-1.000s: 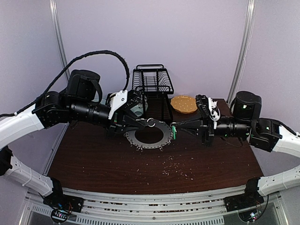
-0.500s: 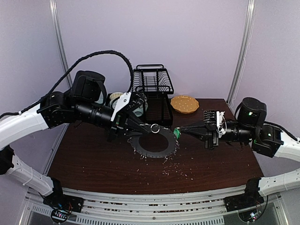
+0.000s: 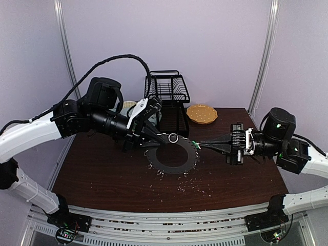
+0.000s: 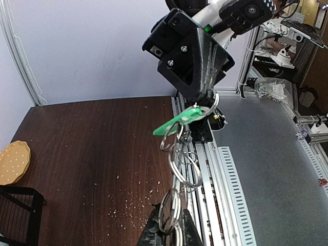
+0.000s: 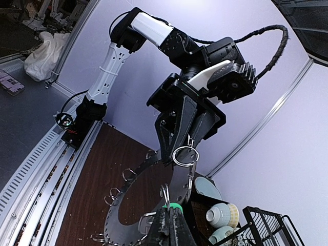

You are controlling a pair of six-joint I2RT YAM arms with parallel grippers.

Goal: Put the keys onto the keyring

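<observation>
My left gripper point(image 3: 165, 138) is shut on the rim of the keyring point(image 3: 187, 163), a dark grey disc fringed with wire loops, and holds it tilted above the table. In the left wrist view my fingers point(image 4: 154, 233) pinch the disc edge-on, with its loops point(image 4: 183, 166) strung upward. My right gripper point(image 3: 199, 145) is shut on the green-headed key point(image 3: 194, 145) and holds it against the disc's right rim. The right wrist view shows the key point(image 5: 173, 205) at a loop on the disc point(image 5: 113, 218), with the left gripper point(image 5: 182, 148) behind.
A black wire dish rack point(image 3: 166, 89) stands at the back of the brown table point(image 3: 102, 174), with pale bowls point(image 5: 220, 215) beside it. A tan round disc point(image 3: 201, 114) lies at the back right. Pale crumbs point(image 3: 189, 182) are scattered in front of the keyring.
My left gripper has tilted the keyring and carried it slightly right. My right gripper has drawn back to the right with the key, staying at the disc's rim.
</observation>
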